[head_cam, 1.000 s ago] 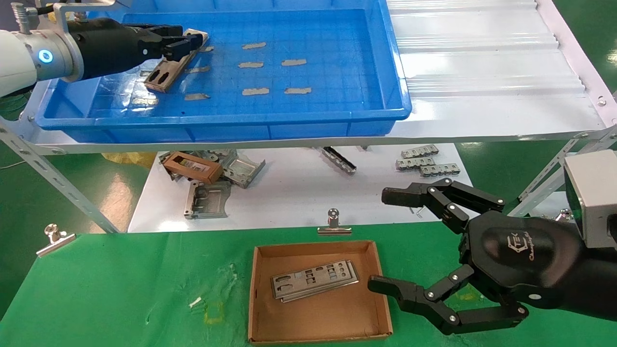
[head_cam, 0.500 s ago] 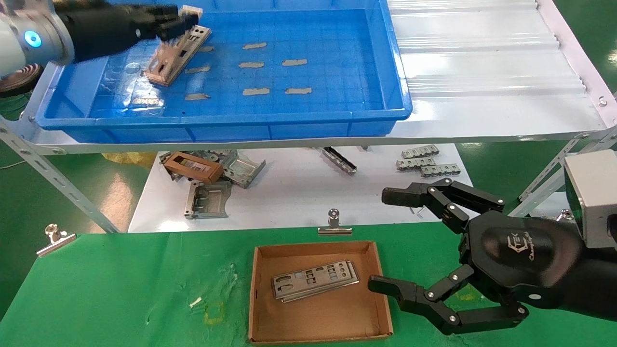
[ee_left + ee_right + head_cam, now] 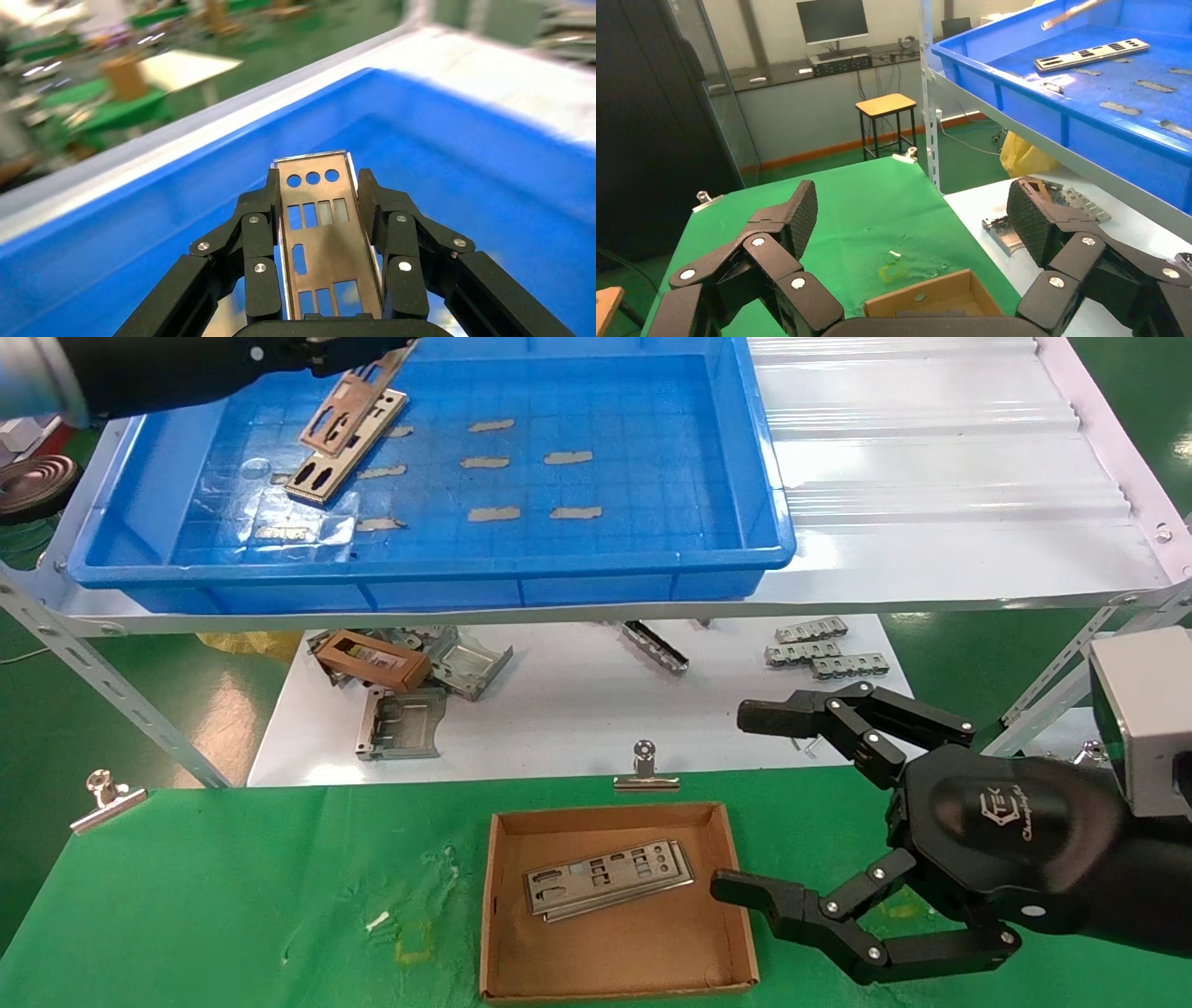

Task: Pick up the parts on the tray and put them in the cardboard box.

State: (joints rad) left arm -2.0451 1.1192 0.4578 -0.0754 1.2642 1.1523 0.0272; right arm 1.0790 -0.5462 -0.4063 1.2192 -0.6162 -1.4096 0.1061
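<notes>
Overhead, the left gripper (image 3: 320, 203) pinches a punched metal plate (image 3: 349, 400) lifted above the blue tray (image 3: 596, 565); another plate (image 3: 343, 463) lies on its floor. The right gripper (image 3: 745, 803), marked "TEK", hangs spread beside the cardboard box (image 3: 615, 980) holding plates (image 3: 607, 878) on the green bench (image 3: 233, 896). Only the right wrist view shows a monitor (image 3: 832, 20) and stool (image 3: 885, 107).

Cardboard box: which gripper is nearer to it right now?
Right. The right gripper hovers open just beside the cardboard box. The left gripper is far off over the tray, jaws shut on a part.
</notes>
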